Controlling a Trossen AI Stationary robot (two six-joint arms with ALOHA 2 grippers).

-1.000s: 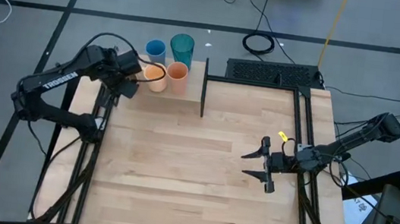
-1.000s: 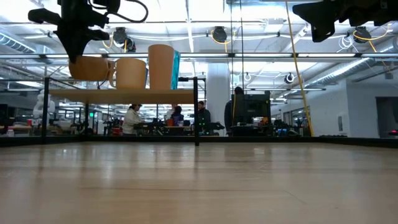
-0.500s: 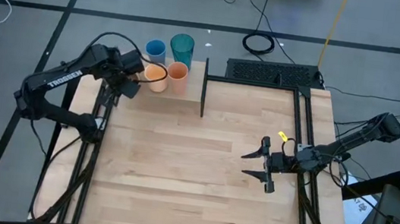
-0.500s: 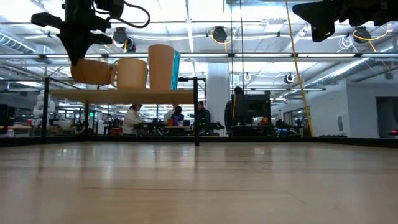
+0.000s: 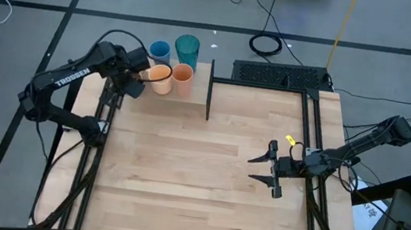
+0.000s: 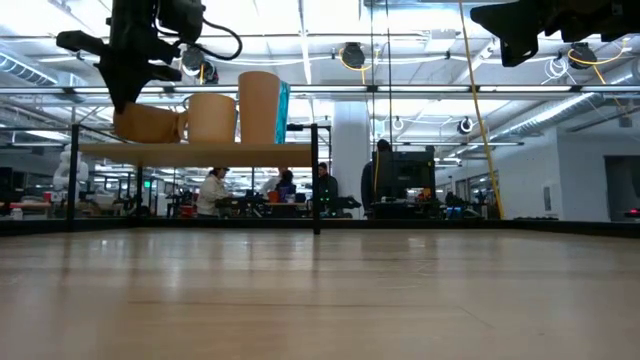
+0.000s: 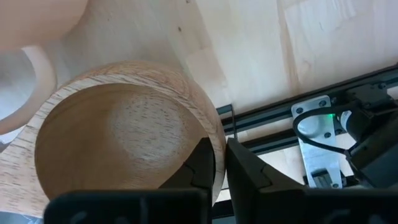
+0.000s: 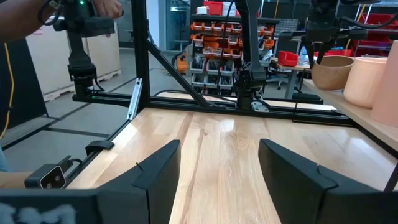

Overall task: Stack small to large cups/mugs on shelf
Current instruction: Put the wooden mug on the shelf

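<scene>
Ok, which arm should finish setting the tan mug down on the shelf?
Left. Its tool is already shut on the tan mug's rim, over the shelf beside the peach mug. The right tool hangs open near the table's right edge.

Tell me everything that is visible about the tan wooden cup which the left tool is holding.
The tan wooden cup is round, with a thick rim and speckled grain inside; it looks empty. The left tool is shut on its rim, one finger inside, one outside. In the low view it hangs tilted at the left end of the shelf, beside the peach mug, whose handle is next to it.
</scene>
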